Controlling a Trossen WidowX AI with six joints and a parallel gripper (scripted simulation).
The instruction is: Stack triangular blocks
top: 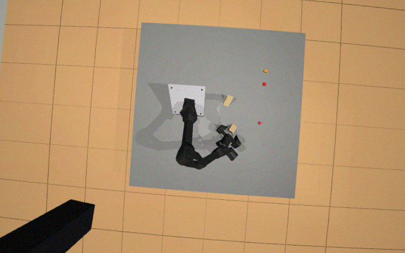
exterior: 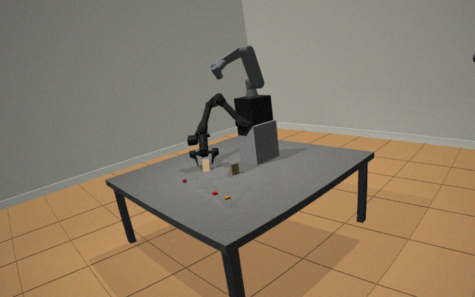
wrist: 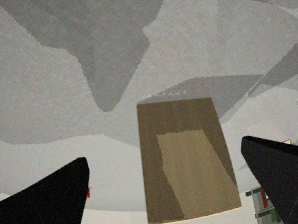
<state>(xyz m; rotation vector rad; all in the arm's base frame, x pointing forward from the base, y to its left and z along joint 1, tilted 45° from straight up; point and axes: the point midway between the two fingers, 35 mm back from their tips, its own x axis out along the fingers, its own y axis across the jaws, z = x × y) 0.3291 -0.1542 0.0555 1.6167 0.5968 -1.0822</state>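
One tan triangular block [top: 233, 127] [exterior: 205, 165] [wrist: 190, 160] stands on the grey table by my hand, partly shaded in the wrist view. My gripper [top: 229, 134] [exterior: 204, 164] [wrist: 168, 156] is open wide and empty, pointing down. In the wrist view the block shows between the fingers, closer to the right one, with a gap on each side. How far the tips reach down beside it is hard to tell. The other triangular block [top: 228, 100] [exterior: 235, 169] stands apart on the table, nearer the base plate's side, its sloped side partly visible in the exterior view.
Two small red pieces [top: 264, 84] [exterior: 184, 180] and an orange piece [top: 265, 70] [exterior: 227, 197] lie farther out on the table [top: 172, 56] [exterior: 286, 199]. The arm's pale base [top: 186, 90] [exterior: 266, 142] stands behind the blocks.
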